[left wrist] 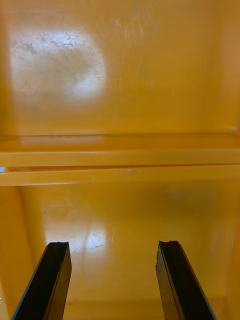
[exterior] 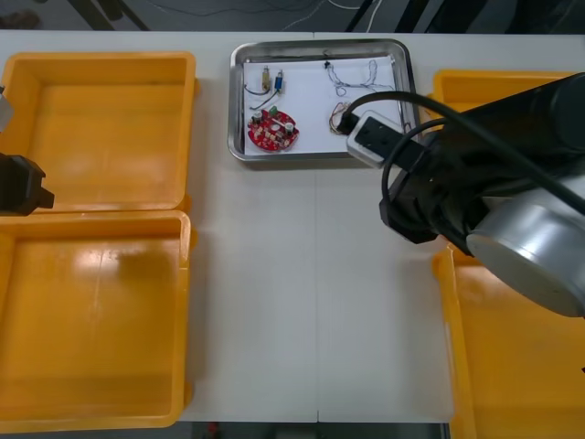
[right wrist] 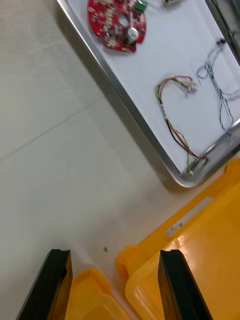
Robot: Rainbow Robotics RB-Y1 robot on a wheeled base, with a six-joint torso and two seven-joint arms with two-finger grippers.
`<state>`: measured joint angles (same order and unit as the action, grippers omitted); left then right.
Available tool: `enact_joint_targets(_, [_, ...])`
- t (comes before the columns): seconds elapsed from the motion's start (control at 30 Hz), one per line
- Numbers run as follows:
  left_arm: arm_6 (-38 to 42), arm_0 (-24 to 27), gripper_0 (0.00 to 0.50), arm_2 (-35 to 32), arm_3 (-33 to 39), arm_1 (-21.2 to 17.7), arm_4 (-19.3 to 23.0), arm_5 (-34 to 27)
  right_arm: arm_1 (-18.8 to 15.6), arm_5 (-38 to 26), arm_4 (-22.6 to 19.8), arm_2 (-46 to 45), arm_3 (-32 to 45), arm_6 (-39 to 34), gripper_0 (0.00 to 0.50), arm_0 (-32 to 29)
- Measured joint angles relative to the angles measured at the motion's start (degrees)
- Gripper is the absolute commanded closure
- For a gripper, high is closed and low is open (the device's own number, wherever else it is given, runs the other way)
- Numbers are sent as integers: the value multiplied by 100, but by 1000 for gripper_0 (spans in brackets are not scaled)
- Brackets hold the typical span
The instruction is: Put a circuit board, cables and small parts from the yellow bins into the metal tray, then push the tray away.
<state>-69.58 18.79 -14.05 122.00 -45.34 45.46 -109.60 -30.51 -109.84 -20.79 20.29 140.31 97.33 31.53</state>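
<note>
The metal tray, white inside, lies at the table's far middle. It holds a round red circuit board, small metal parts, a blue and white cable and a red and yellow cable. My right gripper stands open with nothing between its fingers, above the gap between the two right bins, just short of the tray's near right corner. Beyond the fingers lie the board, the red and yellow cable and the blue and white cable. My left gripper is open over the left bins.
Two yellow bins stand at the left, both bare inside. The right arm covers much of the right bins. Bare table runs down the middle, in front of the tray.
</note>
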Motion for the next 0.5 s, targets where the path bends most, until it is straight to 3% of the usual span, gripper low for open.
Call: enact_joint_targets(0.5, [0, 0, 0, 0, 1, 0, 1, -1, -218, -1, -1386, -3273, -69, -188, 0, -1399])
